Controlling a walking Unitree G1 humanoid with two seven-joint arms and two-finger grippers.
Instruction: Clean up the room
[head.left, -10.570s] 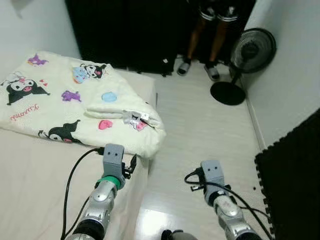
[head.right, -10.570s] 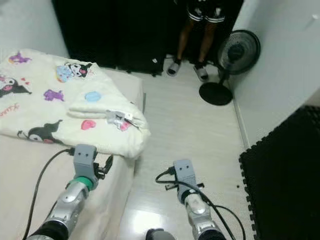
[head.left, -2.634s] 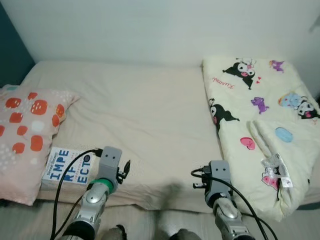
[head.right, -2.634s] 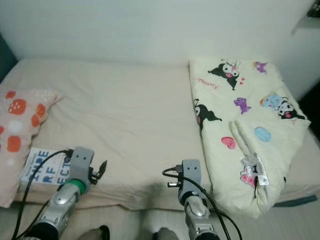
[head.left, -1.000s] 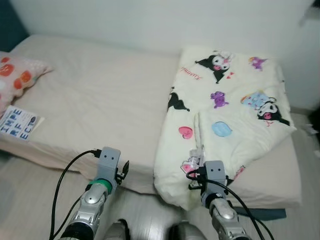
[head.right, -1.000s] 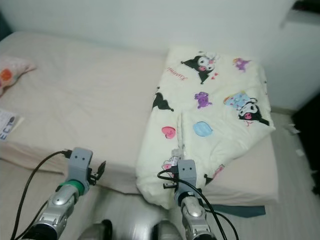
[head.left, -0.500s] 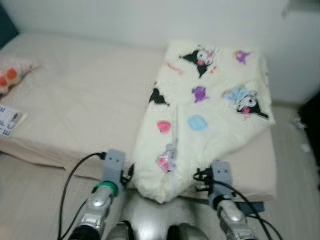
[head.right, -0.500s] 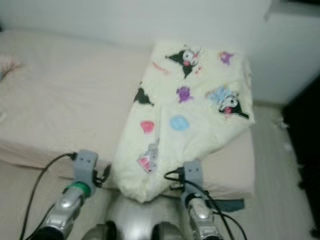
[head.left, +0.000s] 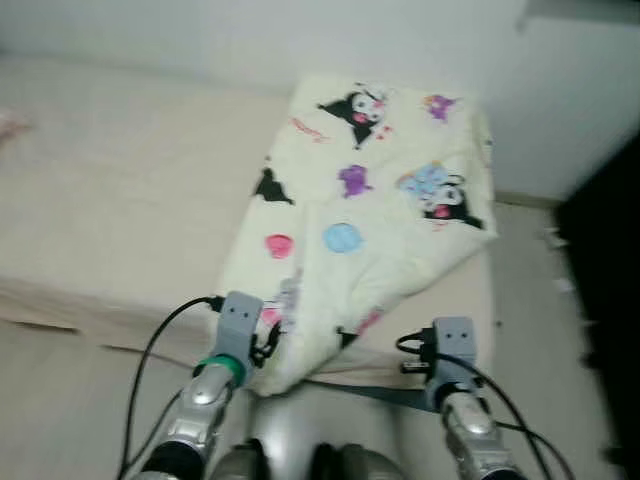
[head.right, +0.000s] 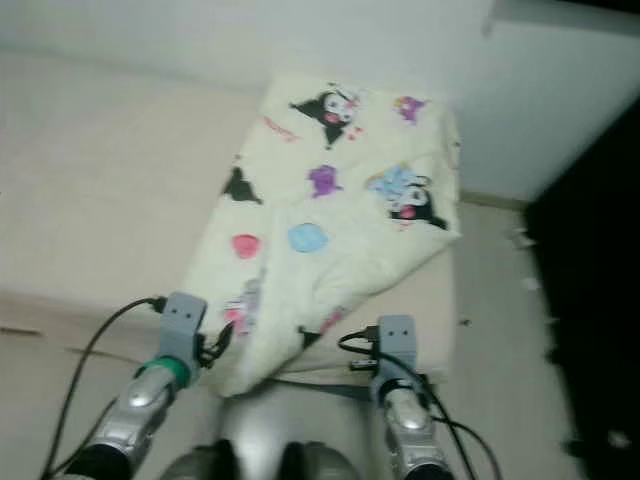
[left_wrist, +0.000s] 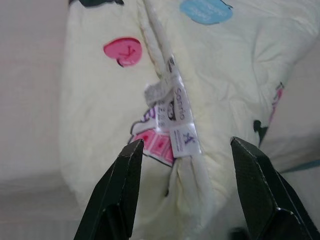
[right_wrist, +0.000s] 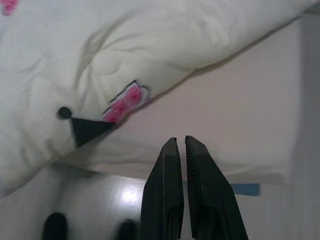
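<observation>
Folded comforter (head.left: 365, 215) lies at bed (head.left: 110, 215) foot end, corner overhanging. Judged soft, bulky, light, prone to unfolding; thick hem by care label (left_wrist: 179, 117) favoured for grasp. Left end effector (left_wrist: 182, 187) spread wide before it; right end effector (right_wrist: 181, 172) clenched, empty.

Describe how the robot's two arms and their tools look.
Both arms are silver with grey box-shaped wrist blocks and looping black cables. The left arm has a green ring. The left tool and right tool each have two long black fingers.
</observation>
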